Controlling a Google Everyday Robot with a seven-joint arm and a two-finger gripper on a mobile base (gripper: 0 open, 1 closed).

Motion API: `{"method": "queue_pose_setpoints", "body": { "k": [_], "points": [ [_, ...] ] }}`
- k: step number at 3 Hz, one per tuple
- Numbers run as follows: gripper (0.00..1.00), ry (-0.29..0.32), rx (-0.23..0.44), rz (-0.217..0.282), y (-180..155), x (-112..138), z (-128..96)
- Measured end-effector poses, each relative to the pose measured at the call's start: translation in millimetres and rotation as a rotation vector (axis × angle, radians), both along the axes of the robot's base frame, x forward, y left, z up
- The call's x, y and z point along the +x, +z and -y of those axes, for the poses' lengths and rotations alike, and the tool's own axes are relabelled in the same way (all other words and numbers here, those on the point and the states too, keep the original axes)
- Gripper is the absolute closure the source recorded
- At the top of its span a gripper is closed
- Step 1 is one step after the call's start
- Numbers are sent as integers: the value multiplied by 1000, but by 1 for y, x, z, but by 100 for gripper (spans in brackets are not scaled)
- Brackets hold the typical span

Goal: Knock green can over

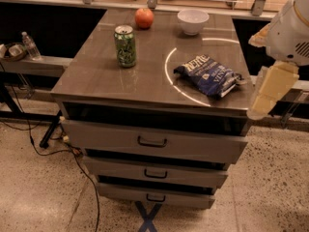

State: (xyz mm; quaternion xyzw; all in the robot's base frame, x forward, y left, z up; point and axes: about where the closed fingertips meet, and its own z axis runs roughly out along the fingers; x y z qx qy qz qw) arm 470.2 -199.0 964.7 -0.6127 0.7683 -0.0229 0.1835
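The green can stands upright on the left part of the grey cabinet top, with its silver top up. My gripper is at the right edge of the view, cream-coloured, hanging beside the cabinet's right front corner. It is far to the right of the can and touches nothing. The blue chip bag lies between the gripper and the can.
A red apple and a white bowl sit at the back of the top. The cabinet has three drawers slightly open. A shelf with a water bottle is at the left. Cables lie on the floor.
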Motion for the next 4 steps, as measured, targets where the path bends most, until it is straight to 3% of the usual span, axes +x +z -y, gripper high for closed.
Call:
{"method": "queue_pose_setpoints", "body": {
  "k": [2,3,4],
  "points": [
    [0,94,182,60,-21,78,-97],
    [0,96,182,60,-21,78,-97],
    [0,105,229,102,-19,91,-117]
  ]
}}
